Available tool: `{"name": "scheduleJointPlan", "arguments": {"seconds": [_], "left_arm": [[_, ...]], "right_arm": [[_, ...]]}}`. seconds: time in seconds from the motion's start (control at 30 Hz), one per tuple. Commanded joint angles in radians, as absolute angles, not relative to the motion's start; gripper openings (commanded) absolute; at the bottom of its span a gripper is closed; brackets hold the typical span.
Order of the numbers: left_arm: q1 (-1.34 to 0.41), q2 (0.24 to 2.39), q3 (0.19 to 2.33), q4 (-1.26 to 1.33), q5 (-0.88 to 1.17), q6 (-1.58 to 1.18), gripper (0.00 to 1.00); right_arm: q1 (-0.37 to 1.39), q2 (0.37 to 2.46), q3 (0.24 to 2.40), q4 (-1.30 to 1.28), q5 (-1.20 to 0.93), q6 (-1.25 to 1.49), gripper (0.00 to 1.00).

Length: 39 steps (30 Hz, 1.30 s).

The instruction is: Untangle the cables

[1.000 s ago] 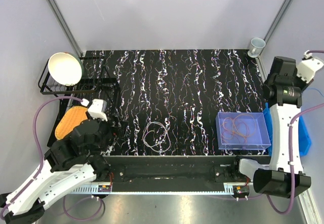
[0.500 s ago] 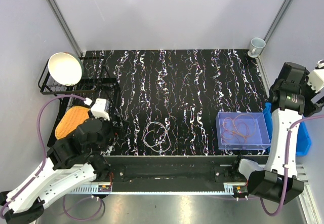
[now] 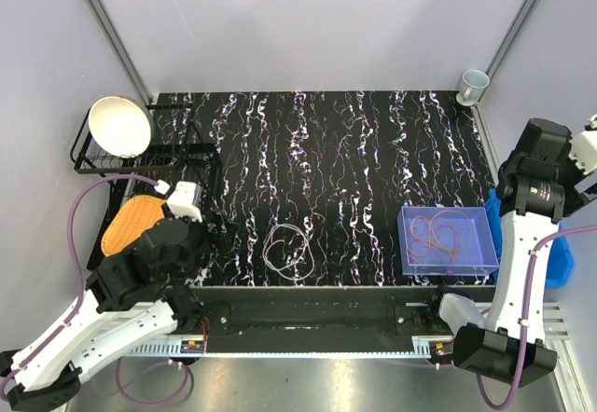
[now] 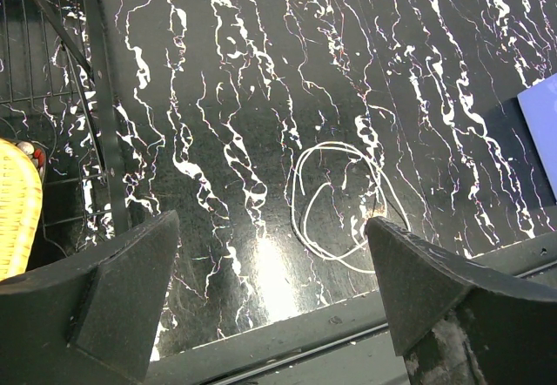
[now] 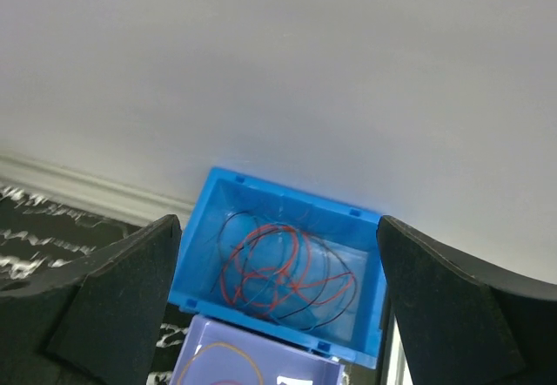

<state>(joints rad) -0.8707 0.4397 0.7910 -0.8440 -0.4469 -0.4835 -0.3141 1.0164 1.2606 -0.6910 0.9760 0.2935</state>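
A loose loop of thin pale cables (image 3: 287,249) lies on the black marbled table near its front edge; the left wrist view shows it as a white ring (image 4: 341,204). More cables, orange loops (image 3: 438,235), lie in a clear purple box (image 3: 485,244). Red and dark cables (image 5: 283,272) lie coiled in a blue bin (image 5: 202,246). My left gripper (image 4: 270,224) hangs open over the table's front left, the loop just right of its gap. My right gripper (image 5: 277,221) is open high above the blue bin, holding nothing.
A black wire rack (image 3: 177,156) with a white bowl (image 3: 119,125) stands at the back left, and a yellow-orange woven pad (image 3: 131,224) lies beside it. A pale cup (image 3: 473,83) sits in the far right corner. Grey walls close in on three sides.
The right arm has swung right and outward, so its wrist now sits at the picture's right edge above the blue bin. The left arm shifted slightly.
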Motion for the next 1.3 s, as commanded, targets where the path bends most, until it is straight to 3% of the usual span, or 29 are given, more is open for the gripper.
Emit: {"name": "scheduleJointPlan", "arguments": {"seconds": [0.0, 0.1, 0.37, 0.47, 0.67, 0.83, 1.27], "left_arm": [[-0.876, 0.454, 0.788, -0.805, -0.468, -0.485, 0.92], [-0.876, 0.462, 0.79, -0.807, -0.471, -0.488, 0.92], [-0.876, 0.472, 0.792, -0.815, -0.486, -0.494, 0.92], [-0.876, 0.483, 0.793, -0.815, -0.489, -0.494, 0.92], [-0.874, 0.573, 0.799, -0.816, -0.482, -0.5, 0.9], [-0.876, 0.741, 0.787, -0.734, -0.374, -0.532, 0.81], [-0.877, 1.011, 0.641, -0.388, -0.267, -0.563, 0.7]], "right_arm": [[-0.316, 0.996, 1.288, -0.678, 0.753, 0.319, 1.0], [-0.316, 0.988, 1.305, -0.689, 0.436, 0.305, 1.0], [-0.314, 1.029, 1.373, -0.709, -0.172, 0.334, 1.0], [-0.281, 1.046, 1.379, -0.695, -0.265, 0.362, 1.0], [0.064, 1.153, 1.436, -0.73, -0.077, 0.374, 0.99], [0.302, 1.261, 1.454, -0.735, 0.073, 0.409, 0.99], [0.468, 1.259, 1.335, -0.695, 0.12, 0.448, 0.98]]}}
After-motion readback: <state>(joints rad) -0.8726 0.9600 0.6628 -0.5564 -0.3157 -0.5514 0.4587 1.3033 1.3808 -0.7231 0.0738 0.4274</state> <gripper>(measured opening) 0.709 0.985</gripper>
